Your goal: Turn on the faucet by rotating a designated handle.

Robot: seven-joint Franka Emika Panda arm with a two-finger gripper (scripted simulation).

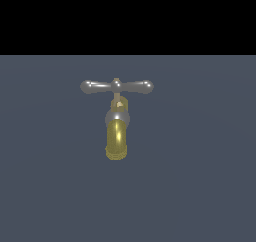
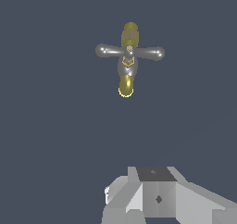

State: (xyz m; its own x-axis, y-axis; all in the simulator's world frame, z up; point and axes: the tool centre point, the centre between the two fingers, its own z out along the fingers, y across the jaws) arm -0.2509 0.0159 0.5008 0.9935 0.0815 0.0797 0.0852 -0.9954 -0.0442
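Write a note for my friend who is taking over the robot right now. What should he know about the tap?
Tool: its grey body shows at the edge of the wrist view only; the fingertips are out of frame, so open or shut cannot be told. It holds nothing and is well apart from the tap.
Faucet: sits alone on the dark grey floor, yellow-gold spout pointing toward the exterior camera.
Handle: the grey crossbar on top, lying across the spout, untouched.
Done: nothing visible yet; the arm does not appear in the exterior view.
Left: bring the tool to one end of the handle, then push it around to turn the tap on.
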